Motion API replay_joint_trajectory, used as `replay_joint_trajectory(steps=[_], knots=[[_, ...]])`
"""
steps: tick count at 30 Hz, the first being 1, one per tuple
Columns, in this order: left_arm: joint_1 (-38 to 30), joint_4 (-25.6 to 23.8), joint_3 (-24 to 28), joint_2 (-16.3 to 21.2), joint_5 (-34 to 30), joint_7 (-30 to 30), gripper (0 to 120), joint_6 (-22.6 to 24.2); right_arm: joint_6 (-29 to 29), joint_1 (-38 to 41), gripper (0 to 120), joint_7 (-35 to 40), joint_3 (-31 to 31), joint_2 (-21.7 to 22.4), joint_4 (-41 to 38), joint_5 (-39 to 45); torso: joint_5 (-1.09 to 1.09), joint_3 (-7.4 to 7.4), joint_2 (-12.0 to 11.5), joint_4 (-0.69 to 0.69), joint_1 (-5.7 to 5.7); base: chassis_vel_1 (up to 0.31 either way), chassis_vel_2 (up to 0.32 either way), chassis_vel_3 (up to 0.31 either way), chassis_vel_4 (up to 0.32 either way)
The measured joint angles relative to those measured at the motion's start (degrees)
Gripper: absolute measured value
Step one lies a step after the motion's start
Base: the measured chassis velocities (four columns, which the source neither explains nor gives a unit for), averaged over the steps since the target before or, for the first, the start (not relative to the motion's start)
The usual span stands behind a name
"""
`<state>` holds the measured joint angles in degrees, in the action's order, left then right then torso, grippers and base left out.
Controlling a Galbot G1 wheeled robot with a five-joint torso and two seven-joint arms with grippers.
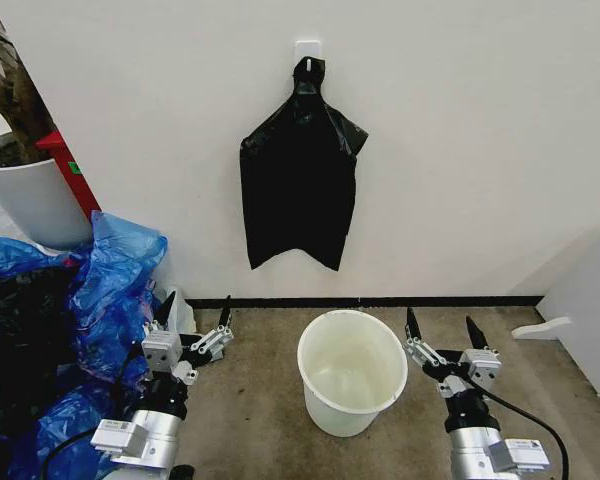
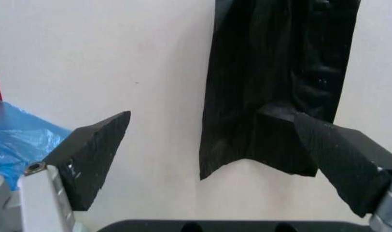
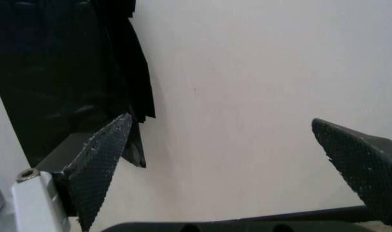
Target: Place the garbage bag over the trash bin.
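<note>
Two grippers hover high over the floor, one on each side of the trash bin [image 1: 352, 372], and neither holds anything. The left gripper [image 1: 194, 318] sits to the bin's left, just beside the heap of blue plastic bags [image 1: 110, 290], with its fingers spread wide apart. The right gripper [image 1: 442, 332] sits to the bin's right, fingers likewise parted and pointing up toward the wall [image 1: 480, 150].

The bin stands upright on the brownish floor [image 1: 250, 400], close to the dark baseboard, its mouth bare and its cream inside visible. A black garbage bag hangs flat against the wall from a white hook [image 1: 308, 50] above the bin, gathered at a knot near the top and fanning out below into an uneven lower edge with two pointed corners. It hangs well clear of the bin's rim.

From the left wrist view, the black plastic [image 2: 276, 87] hangs against the pale wall ahead, its lower edge seen between the two dark wedge-shaped fingers [image 2: 93, 154], with blue plastic [image 2: 16, 140] at one side. From the right wrist view, the black plastic [image 3: 61, 72] shows beyond one textured finger [image 3: 99, 164], the other finger standing far off across bare wall.

A white plant pot [image 1: 35, 200] stands at the far left behind the blue bags.
</note>
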<state>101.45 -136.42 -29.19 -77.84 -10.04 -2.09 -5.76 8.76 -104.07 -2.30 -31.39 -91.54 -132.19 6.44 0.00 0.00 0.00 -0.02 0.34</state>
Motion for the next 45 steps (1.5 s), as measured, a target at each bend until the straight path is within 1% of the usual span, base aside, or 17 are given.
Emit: replay_joint_trajectory(steps=[7,16,21,24,26,29,33,34,36,38,40,45], knots=[[-0.4,0.5,0.0,0.3,0.0,0.0,100,0.0,0.7,0.1,100,0.0,0.0,-0.1,0.6,-0.4,0.00,0.00,0.0,0.00,0.00,0.000,0.000,0.000,0.000],[-2.2,0.8,0.4,0.7,-0.4,0.0,100,1.5,1.4,1.0,100,0.3,-0.2,0.0,1.8,-0.4,0.00,0.00,0.0,0.00,0.00,0.000,0.000,0.000,0.000],[-4.2,1.4,0.4,2.3,-1.3,-0.1,100,2.8,2.2,2.8,100,1.0,-1.0,0.4,3.6,-0.1,0.00,0.00,0.0,0.00,0.00,0.000,0.000,0.000,0.000],[-6.6,2.0,0.3,3.7,-3.0,-0.1,100,4.2,1.9,3.8,100,1.2,-0.9,1.5,4.4,0.6,-0.01,0.00,0.0,-0.01,0.00,0.000,0.000,0.000,0.000],[-7.4,2.5,0.2,4.2,-3.8,-0.2,100,4.2,1.9,4.4,100,1.2,-0.8,2.1,4.8,0.7,0.00,0.00,0.0,-0.01,0.00,0.000,0.000,0.000,0.000],[-7.7,4.3,0.0,5.3,-6.9,0.1,100,1.2,2.3,6.2,100,1.2,-0.8,3.0,5.8,1.2,0.00,0.00,0.0,0.00,0.00,0.000,0.000,0.000,0.000],[-6.8,7.2,0.5,7.0,-8.7,-0.9,100,-4.7,3.8,8.4,100,1.2,-1.1,5.6,7.1,3.5,0.00,0.00,0.0,0.01,0.00,0.000,0.000,0.000,0.000],[-6.8,7.2,0.5,7.0,-8.7,-0.9,100,-4.7,3.8,8.4,100,1.2,-1.1,5.6,7.1,3.5,0.00,0.00,0.0,0.01,0.00,0.000,0.000,0.000,0.000],[-6.7,8.2,0.4,7.5,-8.8,-1.7,100,-6.9,3.9,8.6,100,1.1,-1.3,6.5,7.6,4.7,0.00,0.00,0.0,0.00,0.00,0.000,0.000,0.000,0.000],[-6.6,8.4,-0.2,8.2,-10.4,-2.3,100,-8.4,4.6,9.1,100,0.5,-1.5,7.1,8.5,5.5,-0.01,0.00,0.0,0.00,0.00,0.000,0.000,0.000,0.000],[-6.2,7.6,-0.7,9.0,-12.2,-2.6,100,-8.6,4.9,9.6,100,0.1,-1.8,7.1,9.2,5.2,0.00,0.01,0.0,0.01,0.00,0.000,0.000,0.000,0.000],[-5.7,6.3,-1.2,10.6,-13.8,-3.0,100,-8.0,5.0,9.7,100,-0.8,-1.8,6.6,9.3,5.6,0.01,0.00,0.0,0.00,0.00,0.000,0.000,0.000,0.000]])
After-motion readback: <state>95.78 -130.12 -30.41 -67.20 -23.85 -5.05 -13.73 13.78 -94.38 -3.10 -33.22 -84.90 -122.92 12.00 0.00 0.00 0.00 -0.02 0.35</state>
